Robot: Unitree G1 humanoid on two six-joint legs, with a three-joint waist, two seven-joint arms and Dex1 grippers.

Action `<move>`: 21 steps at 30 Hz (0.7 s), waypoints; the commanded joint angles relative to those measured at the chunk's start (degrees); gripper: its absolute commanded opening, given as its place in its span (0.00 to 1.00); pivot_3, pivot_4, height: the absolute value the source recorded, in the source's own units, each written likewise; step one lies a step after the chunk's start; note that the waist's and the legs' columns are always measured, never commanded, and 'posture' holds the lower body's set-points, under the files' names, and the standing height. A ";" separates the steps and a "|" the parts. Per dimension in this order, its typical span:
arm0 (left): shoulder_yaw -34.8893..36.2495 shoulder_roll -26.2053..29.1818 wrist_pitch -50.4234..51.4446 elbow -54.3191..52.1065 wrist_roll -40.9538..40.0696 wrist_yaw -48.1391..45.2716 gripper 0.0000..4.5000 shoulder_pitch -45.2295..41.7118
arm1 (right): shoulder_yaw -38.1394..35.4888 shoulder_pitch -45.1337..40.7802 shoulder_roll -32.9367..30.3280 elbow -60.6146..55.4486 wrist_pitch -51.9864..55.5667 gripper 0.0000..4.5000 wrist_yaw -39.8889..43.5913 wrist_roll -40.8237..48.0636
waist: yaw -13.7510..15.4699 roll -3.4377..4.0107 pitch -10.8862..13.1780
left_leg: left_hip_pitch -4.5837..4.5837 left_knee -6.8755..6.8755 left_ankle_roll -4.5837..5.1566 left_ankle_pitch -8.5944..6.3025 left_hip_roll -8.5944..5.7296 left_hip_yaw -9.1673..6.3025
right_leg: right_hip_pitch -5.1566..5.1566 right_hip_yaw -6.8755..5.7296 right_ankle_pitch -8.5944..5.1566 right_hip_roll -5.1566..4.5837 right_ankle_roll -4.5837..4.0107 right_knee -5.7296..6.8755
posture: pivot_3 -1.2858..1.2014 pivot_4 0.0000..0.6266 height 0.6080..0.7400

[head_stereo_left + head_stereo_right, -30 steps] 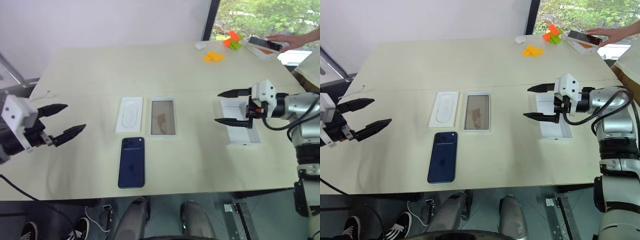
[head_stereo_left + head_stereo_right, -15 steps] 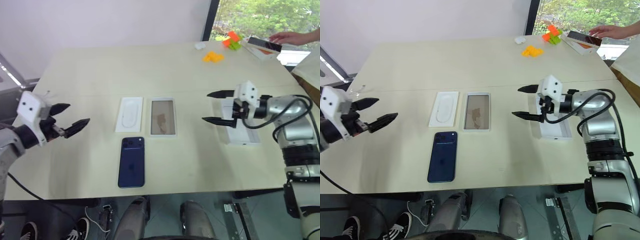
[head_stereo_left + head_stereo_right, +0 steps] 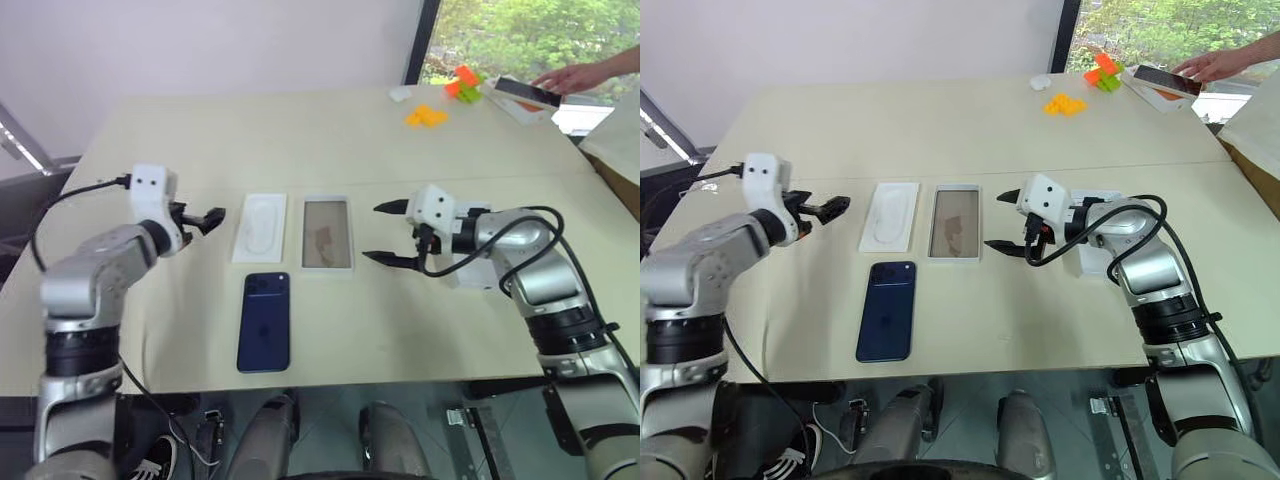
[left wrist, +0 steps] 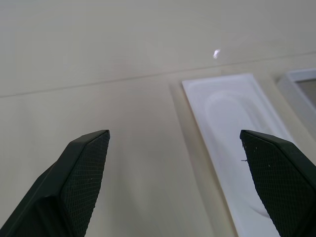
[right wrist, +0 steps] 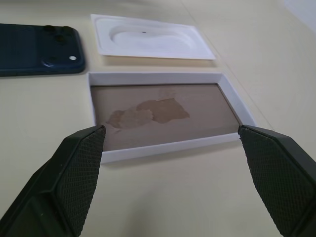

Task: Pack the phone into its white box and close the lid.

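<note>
The phone [image 3: 264,322] lay face down on the table [image 3: 330,140], camera end pointing to twelve o'clock. Just beyond it, at twelve to one o'clock, sat the white box [image 3: 326,233], brown inside, and beside that at its nine o'clock a white insert [image 3: 260,228]. The left gripper [image 3: 203,218] hovered at the insert's nine o'clock, fingers spread, holding nothing. The right gripper [image 3: 384,233] hovered at the box's three o'clock, fingers spread wide, also empty. The lid [image 3: 478,272] lay behind the right gripper, partly hidden by the arm.
</note>
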 commanded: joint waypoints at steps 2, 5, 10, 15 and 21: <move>-2.02 -2.71 -0.76 4.08 3.08 2.27 0.99 -3.05 | -0.46 -1.20 0.99 -1.41 -0.41 1.00 -1.35 0.07 | 0.07 -0.02 0.01 | -0.01 -0.03 0.00 0.00 0.01 0.00 | -0.04 0.00 0.01 0.01 0.02 0.02 | 0.52 0.24 1.00; -1.96 -7.22 -1.68 8.20 3.44 3.92 0.99 -6.22 | -0.38 -1.40 1.30 -0.20 -1.35 1.00 -1.65 -0.40 | 0.19 -0.05 0.02 | 0.00 -0.01 -0.05 0.03 0.00 0.00 | -0.02 -0.01 0.02 0.03 0.03 0.03 | 0.52 0.24 1.00; -3.21 -9.69 -2.05 12.51 5.91 4.75 0.99 -8.88 | -0.25 -1.60 2.00 0.86 -2.08 1.00 -2.19 -0.85 | 0.18 -0.15 0.03 | 0.00 0.06 -0.06 0.04 -0.02 0.01 | 0.05 -0.01 0.07 0.02 0.07 0.03 | 0.52 0.24 1.00; -3.76 -11.22 -0.39 13.45 6.20 4.27 0.99 -9.36 | -0.34 -1.06 1.72 0.81 -3.15 1.00 -2.30 -1.10 | 0.05 -0.15 0.03 | 0.00 0.02 -0.07 0.05 -0.01 0.00 | 0.00 -0.01 0.08 0.03 0.08 0.03 | 0.52 0.24 1.00; -3.79 -13.60 1.34 13.35 6.10 3.96 0.99 -9.16 | -0.61 -0.88 1.73 0.86 -3.86 1.00 -2.74 -1.13 | 0.31 -0.16 0.03 | 0.01 0.05 -0.07 0.05 -0.02 0.00 | 0.07 -0.02 0.08 0.03 0.09 0.03 | 0.52 0.24 1.00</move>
